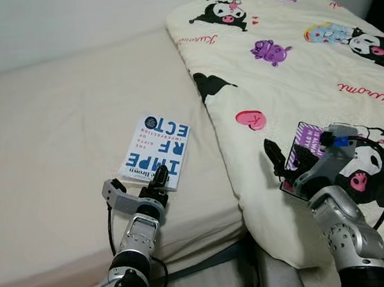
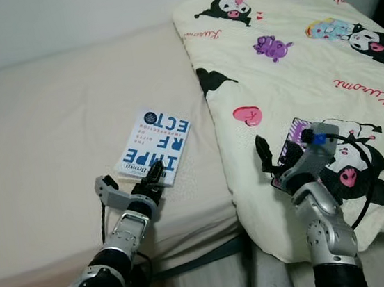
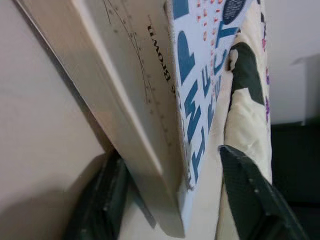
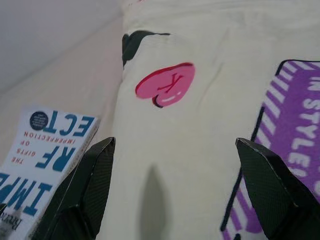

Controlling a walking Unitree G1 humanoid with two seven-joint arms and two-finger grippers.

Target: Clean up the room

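The white book (image 1: 156, 153) with blue lettering lies flat on the bed (image 1: 43, 133), just beside the edge of the cartoon-print blanket (image 1: 295, 68). Your left claw (image 1: 157, 188) sits at the book's near corner, its fingers (image 3: 252, 200) spread either side of that corner, one under and one over the cover. Your right claw (image 1: 276, 160) hovers over the blanket with its fingers (image 4: 272, 190) wide apart, gripping nothing. A purple design is printed on the blanket, close beside the right wrist.
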